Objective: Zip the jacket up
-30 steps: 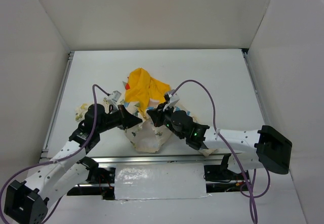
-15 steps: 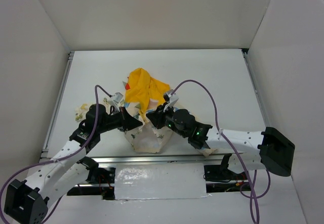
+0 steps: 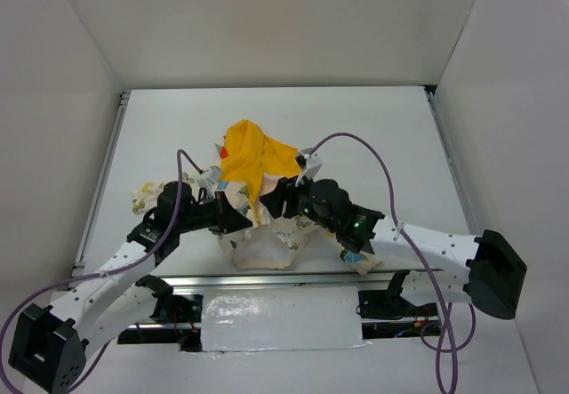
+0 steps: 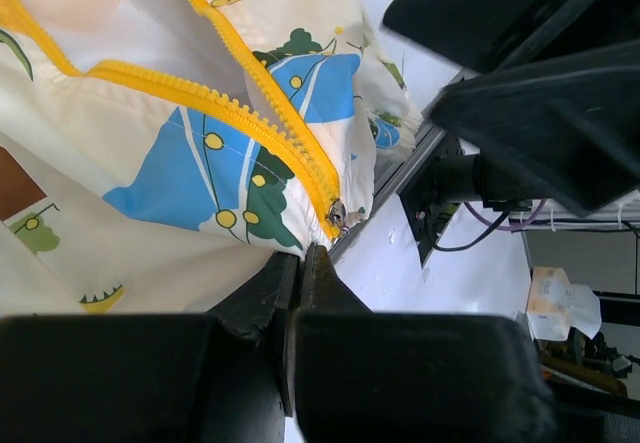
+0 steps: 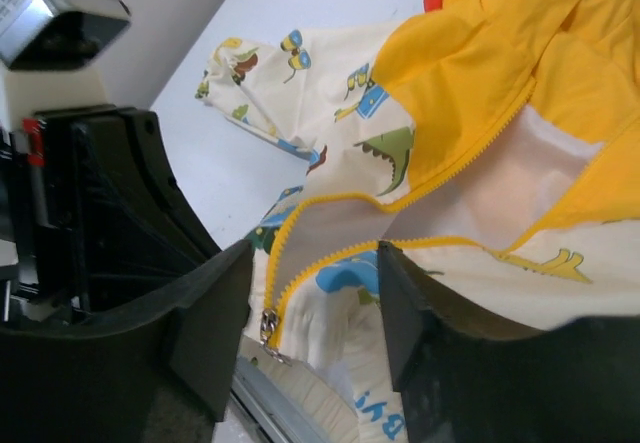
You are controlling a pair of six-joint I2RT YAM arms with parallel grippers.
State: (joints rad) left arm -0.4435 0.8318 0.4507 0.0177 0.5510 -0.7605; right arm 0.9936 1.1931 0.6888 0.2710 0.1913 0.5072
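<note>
The left hand (image 4: 308, 255) clamps the jacket (image 4: 170, 178) hem beside the zipper slider (image 4: 337, 214); the right hand (image 5: 315, 298) is close beside it, gripping nothing.

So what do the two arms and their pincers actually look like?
The left arm and right arm are white tubular links with black joints. A purple cable loops along each, and the right one shows a green light. The left pincer and right pincer have blocky black fingers.
</note>
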